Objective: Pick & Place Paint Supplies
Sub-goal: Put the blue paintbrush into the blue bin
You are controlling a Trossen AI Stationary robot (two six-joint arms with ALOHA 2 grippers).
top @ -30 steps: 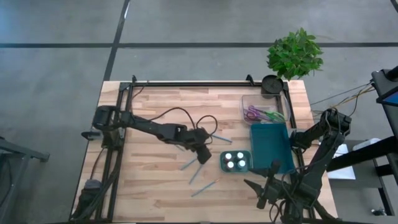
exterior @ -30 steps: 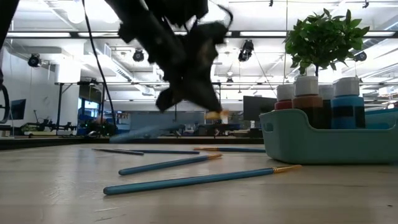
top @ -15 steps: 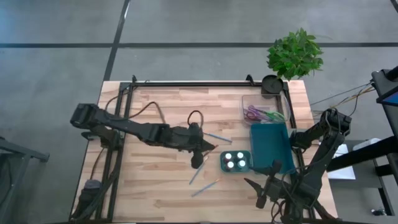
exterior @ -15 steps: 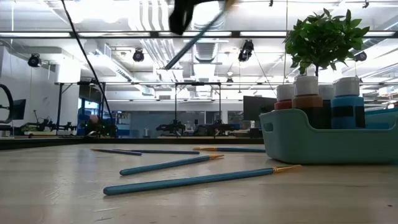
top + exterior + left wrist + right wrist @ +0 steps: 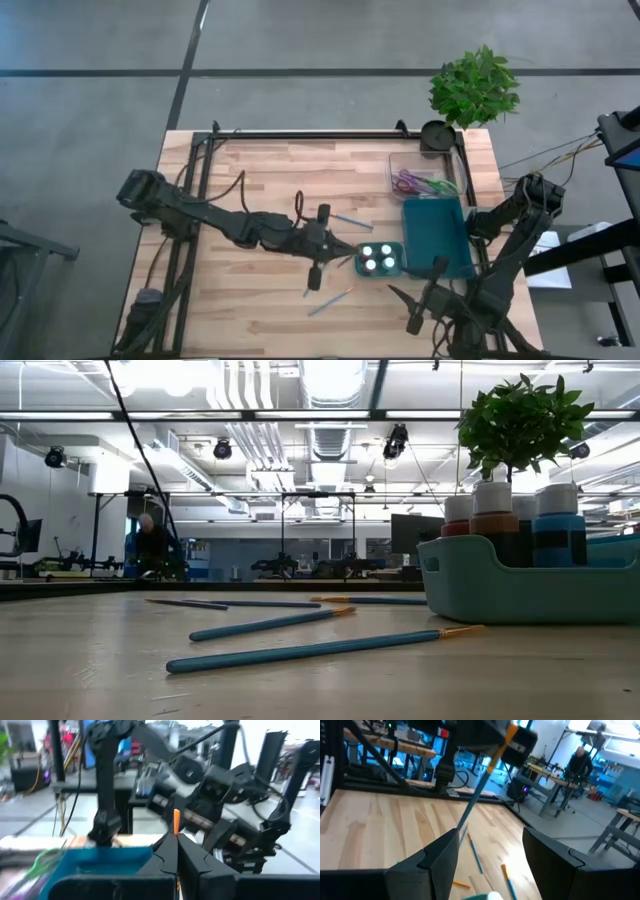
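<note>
My left gripper (image 5: pixel 335 250) hangs above the middle of the table, next to the small teal palette (image 5: pixel 378 259), and is shut on a blue paintbrush (image 5: pixel 476 792). In the left wrist view the gripper (image 5: pixel 176 836) shows an orange end between its fingers. Other blue brushes (image 5: pixel 272 623) (image 5: pixel 318 648) lie flat on the wood. Paint bottles (image 5: pixel 495 520) stand upright in the palette (image 5: pixel 520 585). My right gripper (image 5: pixel 410 305) waits open at the near right, and its own view (image 5: pixel 490 865) shows the gap. My left gripper pinches the paintbrush between its two fingers just below the orange end (image 5: pixel 176 819), which sticks out past the fingertips. The blue handle (image 5: pixel 470 807) hangs slanting down below the gripper, lifted clear of the table.
A dark teal tray (image 5: pixel 435 235) lies right of the palette. Beyond it are a clear box of purple and green items (image 5: pixel 420 183), a black cup (image 5: pixel 437 133) and a plant (image 5: pixel 475 85) at the far right corner. Another brush (image 5: pixel 352 221) lies toward the far side.
My left gripper has risen from just above the table, out of the top of the low view, carrying one brush with it. That brush left the table and now hangs clear. The other brushes stayed where they were.
</note>
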